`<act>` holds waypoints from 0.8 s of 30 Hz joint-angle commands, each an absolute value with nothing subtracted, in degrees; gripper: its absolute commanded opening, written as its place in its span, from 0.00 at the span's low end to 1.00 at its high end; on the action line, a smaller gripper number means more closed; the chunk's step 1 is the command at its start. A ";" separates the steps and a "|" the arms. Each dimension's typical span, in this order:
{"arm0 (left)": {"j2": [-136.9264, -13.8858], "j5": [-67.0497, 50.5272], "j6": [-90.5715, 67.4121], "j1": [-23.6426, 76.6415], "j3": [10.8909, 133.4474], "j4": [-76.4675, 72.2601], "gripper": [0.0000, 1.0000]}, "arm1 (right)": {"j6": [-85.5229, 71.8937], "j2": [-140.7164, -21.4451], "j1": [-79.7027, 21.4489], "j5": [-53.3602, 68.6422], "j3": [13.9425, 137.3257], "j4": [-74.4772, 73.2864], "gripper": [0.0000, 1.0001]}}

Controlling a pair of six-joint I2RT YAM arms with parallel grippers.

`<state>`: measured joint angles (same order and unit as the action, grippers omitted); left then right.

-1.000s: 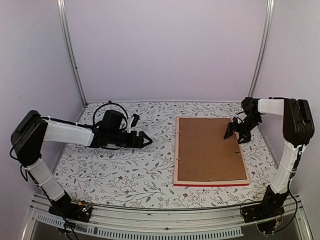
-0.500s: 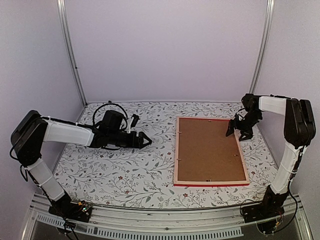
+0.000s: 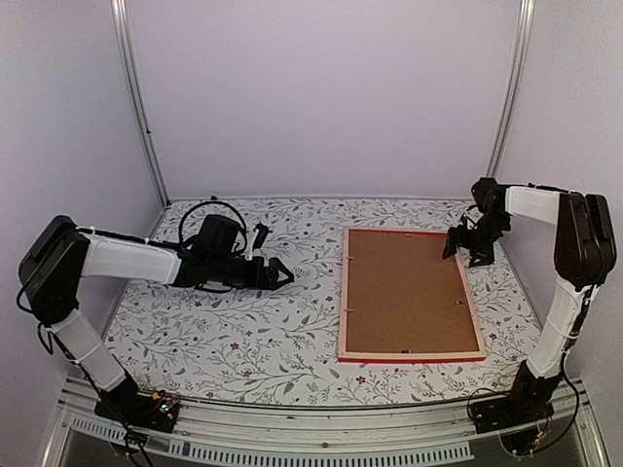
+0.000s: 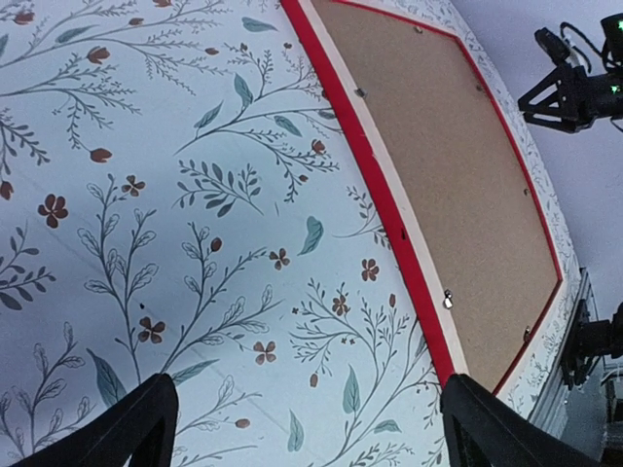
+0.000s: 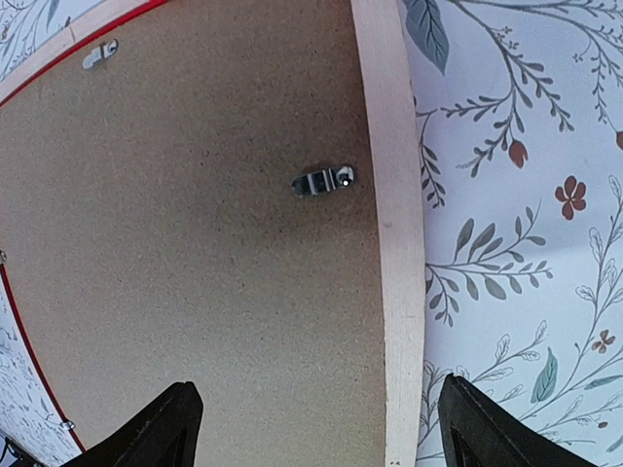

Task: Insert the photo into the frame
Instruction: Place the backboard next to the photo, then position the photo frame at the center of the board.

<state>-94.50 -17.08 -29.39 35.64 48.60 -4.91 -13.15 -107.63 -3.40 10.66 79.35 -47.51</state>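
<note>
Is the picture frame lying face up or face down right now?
Face down. The frame lies flat, its brown backing board and a metal clip facing up, red showing only along its edges.

So the table has a white top with a leafy, flowery print all over it, little brown-red blossoms and grey-green sprigs. Lying flat on its right half is the frame, face down: pale wood edge up, a thin red line peeking out at the rim. The brown backing board sits inside it, with small metal clips along its edges.
</note>
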 commanded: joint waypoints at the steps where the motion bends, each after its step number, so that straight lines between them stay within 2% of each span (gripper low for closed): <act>1: -92.55 -16.88 -28.76 36.30 48.96 -4.46 0.97 | -13.29 -108.91 -2.64 11.03 78.80 -43.38 0.87; 3: -92.49 -17.27 -29.10 36.22 48.88 -4.53 1.00 | -12.98 -109.36 -2.16 12.08 78.03 -41.90 0.87; 16: -91.81 -18.05 -31.00 36.25 48.87 -4.40 1.00 | -10.98 -111.67 -1.93 10.70 74.86 -37.08 0.79; 24: -91.67 -16.04 -30.07 35.91 50.06 -2.41 1.00 | -9.14 -110.53 -4.55 11.70 70.59 -33.39 0.51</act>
<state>-93.25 -17.32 -30.52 35.64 48.60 -4.62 -10.17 -110.96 -2.33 10.90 72.77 -36.18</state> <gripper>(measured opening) 0.996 0.557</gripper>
